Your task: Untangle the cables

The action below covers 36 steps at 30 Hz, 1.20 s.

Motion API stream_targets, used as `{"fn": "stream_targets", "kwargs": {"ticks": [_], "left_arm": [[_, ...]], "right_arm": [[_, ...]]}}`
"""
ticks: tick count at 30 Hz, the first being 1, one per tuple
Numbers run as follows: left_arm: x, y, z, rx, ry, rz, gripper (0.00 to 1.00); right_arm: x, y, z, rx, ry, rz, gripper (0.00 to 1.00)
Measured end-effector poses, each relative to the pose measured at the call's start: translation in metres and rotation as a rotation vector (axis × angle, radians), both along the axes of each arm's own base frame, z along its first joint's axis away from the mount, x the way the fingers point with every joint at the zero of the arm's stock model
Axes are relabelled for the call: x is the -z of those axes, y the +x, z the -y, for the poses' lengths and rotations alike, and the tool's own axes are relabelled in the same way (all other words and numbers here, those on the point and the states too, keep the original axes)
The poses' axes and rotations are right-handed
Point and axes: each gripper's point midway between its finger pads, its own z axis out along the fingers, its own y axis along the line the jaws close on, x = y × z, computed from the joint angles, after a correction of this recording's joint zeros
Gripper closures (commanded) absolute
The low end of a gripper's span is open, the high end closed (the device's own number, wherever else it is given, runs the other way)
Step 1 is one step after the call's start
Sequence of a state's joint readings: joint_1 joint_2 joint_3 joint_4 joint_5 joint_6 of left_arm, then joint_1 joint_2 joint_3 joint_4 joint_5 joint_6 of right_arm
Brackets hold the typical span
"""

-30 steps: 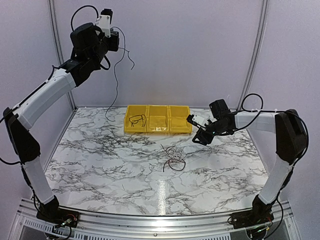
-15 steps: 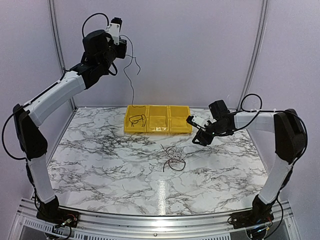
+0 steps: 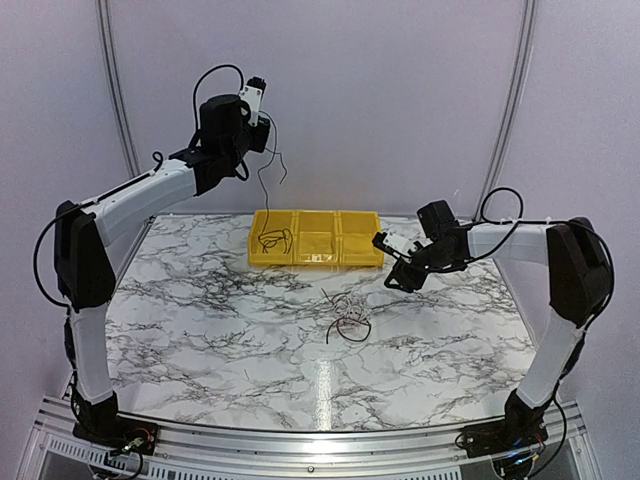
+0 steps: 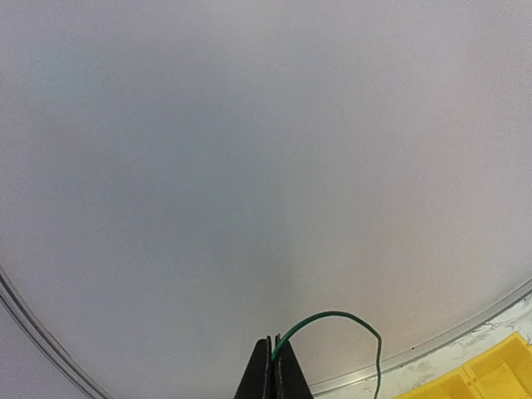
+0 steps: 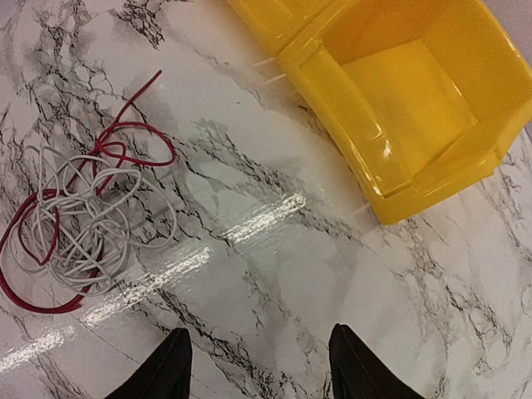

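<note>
My left gripper (image 3: 262,118) is raised high near the back wall and is shut on a thin dark green cable (image 3: 264,170) that hangs down toward the yellow tray; the left wrist view shows the gripper (image 4: 275,342) pinching that cable (image 4: 332,316), which arcs right and drops. A small tangle of cables, red and pale, (image 3: 348,316) lies on the marble table and shows in the right wrist view (image 5: 79,218). A dark cable (image 3: 273,239) lies in the tray's left compartment. My right gripper (image 3: 398,272) hovers low right of the tangle, open and empty, as the right wrist view (image 5: 259,366) shows.
A yellow tray (image 3: 358,260) with three compartments stands at the back middle; its right compartment (image 5: 407,108) holds nothing. The back wall and frame posts (image 3: 112,90) stand close behind the left gripper.
My left gripper has swung right and a little lower with the green cable, whose free end now hangs over the tray's left compartment. The right arm has not moved.
</note>
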<state>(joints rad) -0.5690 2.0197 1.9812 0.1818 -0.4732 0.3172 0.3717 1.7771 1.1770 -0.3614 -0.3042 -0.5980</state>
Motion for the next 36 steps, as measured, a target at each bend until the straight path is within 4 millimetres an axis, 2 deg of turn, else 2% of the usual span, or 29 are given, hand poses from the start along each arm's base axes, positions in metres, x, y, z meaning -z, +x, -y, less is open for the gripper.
{"fn": "stream_targets", "kwargs": {"ticks": [4,7,11,16,20,31,36], "left_arm": [[0.014,0.002,0.0,-0.007,0.003,-0.023,1.0],[0.036,0.007,0.0,-0.022,0.015,-0.058,1.0],[0.086,0.021,0.003,-0.041,0.048,-0.134,1.0],[0.17,0.034,0.003,-0.06,0.099,-0.263,1.0],[0.213,0.038,-0.001,-0.072,0.119,-0.333,1.0],[0.276,0.041,-0.002,-0.065,0.082,-0.437,1.0],[0.303,0.03,0.001,-0.044,0.071,-0.514,1.0]], "right_arm": [[0.004,0.002,-0.001,-0.003,-0.007,-0.016,0.43],[0.008,0.002,-0.001,-0.004,-0.012,-0.027,0.43],[0.01,0.0,0.0,-0.005,-0.016,-0.036,0.43],[0.011,-0.001,0.0,-0.005,-0.018,-0.044,0.43],[0.01,-0.002,0.0,-0.007,-0.016,-0.047,0.43],[0.011,-0.003,0.0,-0.008,-0.02,-0.057,0.42],[0.016,-0.005,-0.001,-0.013,-0.026,-0.073,0.42]]}}
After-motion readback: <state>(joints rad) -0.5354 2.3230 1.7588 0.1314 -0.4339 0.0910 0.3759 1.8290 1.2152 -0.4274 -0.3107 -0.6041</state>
